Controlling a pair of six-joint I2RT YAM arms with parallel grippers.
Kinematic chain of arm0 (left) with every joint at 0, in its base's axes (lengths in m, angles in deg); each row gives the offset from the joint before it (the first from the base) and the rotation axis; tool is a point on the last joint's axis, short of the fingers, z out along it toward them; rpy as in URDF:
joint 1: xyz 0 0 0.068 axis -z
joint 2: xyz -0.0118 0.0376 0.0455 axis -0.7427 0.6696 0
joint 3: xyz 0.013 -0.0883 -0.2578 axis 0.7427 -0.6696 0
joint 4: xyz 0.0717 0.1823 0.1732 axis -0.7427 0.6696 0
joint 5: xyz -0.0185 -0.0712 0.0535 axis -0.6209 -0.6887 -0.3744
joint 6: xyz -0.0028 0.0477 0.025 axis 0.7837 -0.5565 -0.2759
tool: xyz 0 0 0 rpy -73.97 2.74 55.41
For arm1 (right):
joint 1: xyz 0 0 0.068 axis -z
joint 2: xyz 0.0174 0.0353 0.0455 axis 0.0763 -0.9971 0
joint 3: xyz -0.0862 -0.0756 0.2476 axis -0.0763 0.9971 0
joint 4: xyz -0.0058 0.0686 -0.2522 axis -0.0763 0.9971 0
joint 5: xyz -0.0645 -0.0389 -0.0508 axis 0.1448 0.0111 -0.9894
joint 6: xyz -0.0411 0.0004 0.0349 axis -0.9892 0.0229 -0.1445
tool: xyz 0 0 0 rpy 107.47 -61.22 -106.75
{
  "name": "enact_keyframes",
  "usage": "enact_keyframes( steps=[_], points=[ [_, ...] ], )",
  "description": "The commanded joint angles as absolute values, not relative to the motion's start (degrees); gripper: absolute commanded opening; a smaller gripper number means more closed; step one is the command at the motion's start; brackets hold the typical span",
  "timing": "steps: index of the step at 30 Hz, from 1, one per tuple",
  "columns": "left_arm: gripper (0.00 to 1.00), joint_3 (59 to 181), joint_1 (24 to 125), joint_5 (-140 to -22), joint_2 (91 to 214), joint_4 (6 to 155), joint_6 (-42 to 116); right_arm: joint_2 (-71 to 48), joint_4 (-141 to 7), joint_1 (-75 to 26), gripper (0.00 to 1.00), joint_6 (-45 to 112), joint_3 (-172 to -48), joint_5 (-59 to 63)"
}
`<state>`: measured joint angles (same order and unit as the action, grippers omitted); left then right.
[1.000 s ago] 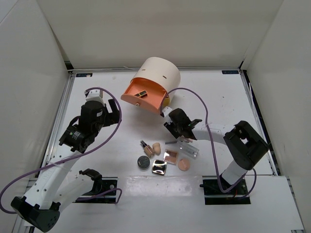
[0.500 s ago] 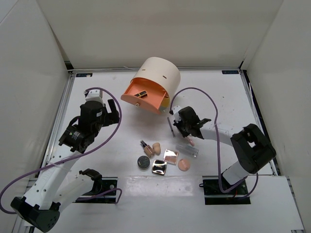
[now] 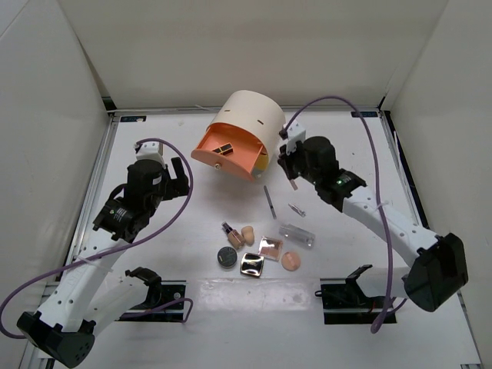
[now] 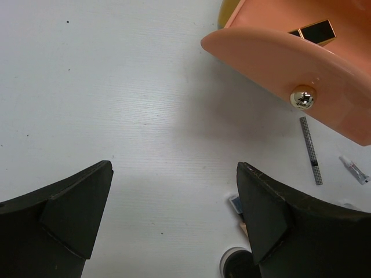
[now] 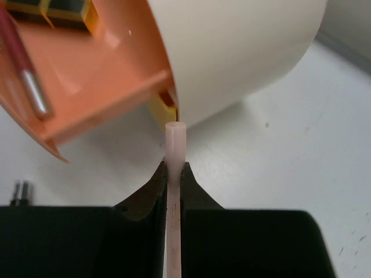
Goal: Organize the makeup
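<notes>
Bright even light, soft shadows, slim pencil (image 5: 174, 197) slightly blurred.

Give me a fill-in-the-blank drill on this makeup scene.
The right fingers pinch a pale stick; the left fingers hold ___.
The orange drawer stands ___.
Its round knob is ___ coloured.
The round compact is ___.
Missing: nothing, open, gold, black.

A white table (image 3: 215, 204) lies beneath the left gripper (image 3: 177, 171) and the right gripper (image 3: 290, 167). Plain white walls (image 3: 246, 46) rise beyond both and outboard of each. The light is even, and shadows fall softly.
</notes>
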<state>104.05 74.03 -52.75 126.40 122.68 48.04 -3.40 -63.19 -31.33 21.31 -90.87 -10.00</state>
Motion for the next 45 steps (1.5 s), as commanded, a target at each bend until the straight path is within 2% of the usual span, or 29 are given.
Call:
enact_keyframes(
  steps=[1,7,13,16,17,19,20,23,26,27,30,31,32,38,40,43,45],
  points=[
    [0.98,104.6,74.3,-54.8,125.2,121.4,47.2,-2.9,-65.0,-32.0,0.0,20.8,-98.0,-6.9],
    [0.98,103.2,74.2,-56.7,126.2,121.1,47.1,-12.2,-69.3,-34.3,0.0,19.2,-109.8,5.6],
    [0.98,101.3,74.2,-60.0,126.4,120.0,48.0,-22.2,-70.1,-37.1,0.01,19.4,-118.9,8.5],
    [0.98,100.1,74.2,-62.6,126.4,119.0,48.3,-25.6,-68.8,-37.5,0.11,19.6,-121.8,8.6],
    [0.98,99.7,74.2,-63.6,126.4,118.6,48.6,-26.3,-68.5,-37.5,0.19,19.7,-123.0,8.4],
    [0.98,99.2,74.2,-64.3,127.3,118.1,48.8,-26.8,-68.1,-37.5,0.26,19.5,-123.3,8.0],
    [0.98,99.0,74.2,-64.5,127.8,117.9,48.9,-26.7,-68.1,-37.5,0.34,19.5,-123.7,7.6],
    [0.98,98.9,74.3,-64.7,129.2,117.9,49.4,-25.2,-68.1,-37.5,0.48,18.9,-123.3,7.4],
    [0.98,98.0,75.3,-65.2,129.8,116.1,50.6,-22.6,-68.1,-37.5,0.57,18.5,-122.5,6.6],
    [0.98,97.6,75.9,-65.0,129.9,115.1,51.2,-21.9,-68.1,-37.0,0.64,18.6,-122.1,4.7],
    [0.98,96.7,78.9,-63.7,131.0,113.2,53.9,-16.7,-66.4,-36.8,0.77,20.2,-119.1,0.3],
    [0.98,96.7,81.4,-62.7,131.7,112.5,55.0,-15.4,-66.2,-36.4,0.94,21.5,-117.9,-3.8],
    [0.98,96.9,82.8,-62.4,133.3,111.6,55.7,-14.0,-66.0,-36.4,0.99,21.9,-116.8,-5.6],
    [0.98,102.4,98.7,-54.1,147.5,110.0,59.8,-3.2,-63.6,-33.6,0.99,26.6,-107.5,-31.3],
    [0.97,106.7,104.7,-50.7,151.5,111.2,61.9,0.5,-59.4,-30.6,0.99,32.4,-105.7,-39.2],
    [0.95,111.3,109.8,-48.6,159.1,110.5,63.4,4.6,-53.7,-25.9,0.99,38.8,-102.7,-46.4],
    [0.89,115.6,112.5,-47.3,165.2,109.5,64.0,6.5,-51.6,-23.6,0.99,41.2,-101.0,-48.5]
  ],
)
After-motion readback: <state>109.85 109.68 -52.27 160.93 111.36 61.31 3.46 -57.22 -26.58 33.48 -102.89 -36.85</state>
